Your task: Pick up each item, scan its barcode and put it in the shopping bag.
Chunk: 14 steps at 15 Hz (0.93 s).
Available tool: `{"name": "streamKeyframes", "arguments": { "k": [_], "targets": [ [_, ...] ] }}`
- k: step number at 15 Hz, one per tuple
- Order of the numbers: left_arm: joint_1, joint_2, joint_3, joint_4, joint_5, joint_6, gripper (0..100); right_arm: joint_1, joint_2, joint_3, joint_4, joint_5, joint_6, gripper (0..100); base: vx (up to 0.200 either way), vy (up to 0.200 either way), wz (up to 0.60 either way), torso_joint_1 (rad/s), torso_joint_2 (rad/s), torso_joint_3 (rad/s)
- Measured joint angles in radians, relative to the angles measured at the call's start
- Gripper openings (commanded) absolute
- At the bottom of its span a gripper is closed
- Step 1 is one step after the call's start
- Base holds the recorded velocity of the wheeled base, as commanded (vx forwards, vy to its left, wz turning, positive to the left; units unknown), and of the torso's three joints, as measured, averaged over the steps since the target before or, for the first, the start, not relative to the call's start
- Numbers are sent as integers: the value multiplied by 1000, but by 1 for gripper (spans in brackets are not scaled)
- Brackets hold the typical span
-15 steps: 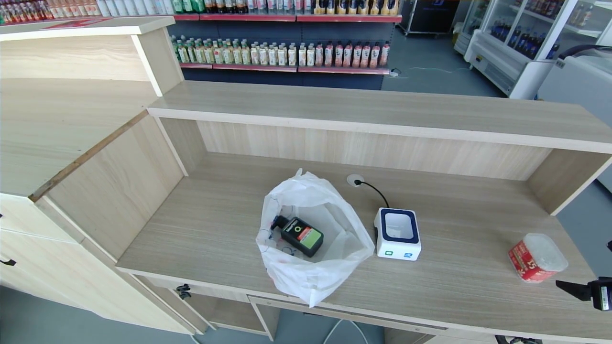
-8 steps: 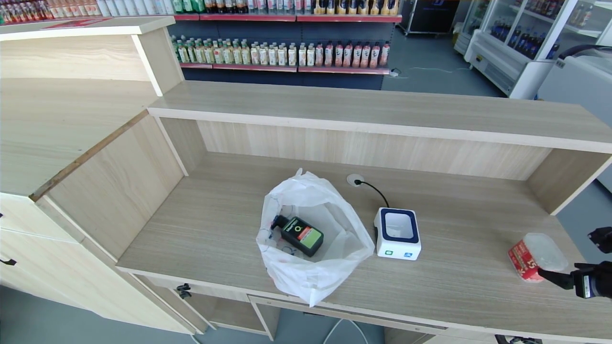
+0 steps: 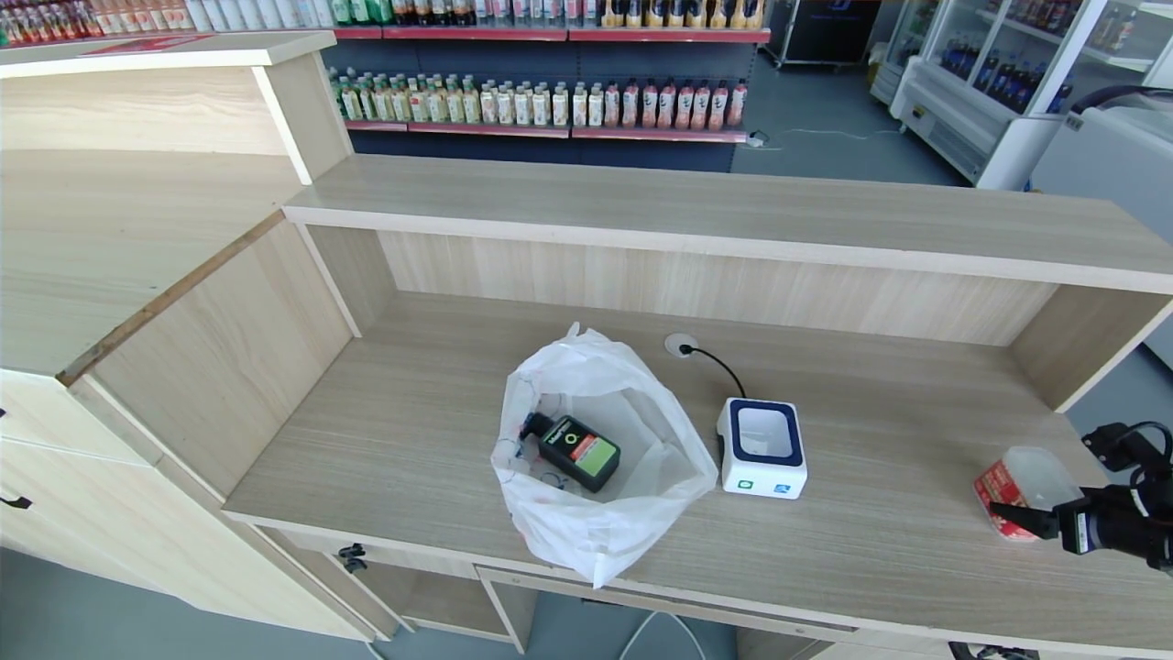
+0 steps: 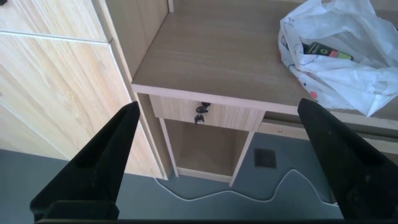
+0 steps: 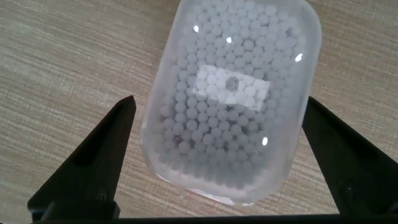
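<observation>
A tub (image 3: 1025,484) with a red label and a clear lid stands at the counter's right end. My right gripper (image 3: 1042,473) is open right above it, one finger on each side. In the right wrist view the lid (image 5: 233,93), with white beads beneath it, lies between the two dark fingers (image 5: 93,168). The white shopping bag (image 3: 600,458) sits open mid-counter with a dark bottle with a green label (image 3: 577,452) inside. Just right of the bag is the white scanner (image 3: 762,447). My left gripper (image 4: 217,106) hangs open and empty off the counter's front left corner, with the bag (image 4: 339,53) farther off.
The counter (image 3: 871,541) has a raised back shelf (image 3: 715,206) and side walls. A cable (image 3: 719,367) runs from the scanner to a hole in the counter. Below the front edge a drawer carries a key (image 4: 200,114). Bare wood lies between the scanner and the tub.
My right gripper has come in from the right edge and now straddles the tub from above. The bag, bottle and scanner have not moved.
</observation>
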Motion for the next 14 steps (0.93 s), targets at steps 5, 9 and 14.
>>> {"name": "streamKeyframes", "arguments": {
  "k": [5, 9, 14],
  "targets": [
    [-1, 0, 0, 0, 0, 0, 100, 50, 40, -33, 0, 25, 2, 100, 0, 0, 0, 0, 0, 0],
    [-1, 0, 0, 0, 0, 0, 100, 79, 82, -83, 1, 25, 3, 100, 0, 0, 0, 0, 0, 0],
    [-1, 0, 0, 0, 0, 0, 100, 125, 131, -194, 0, 46, 41, 100, 0, 0, 0, 0, 0, 0]
  ]
}}
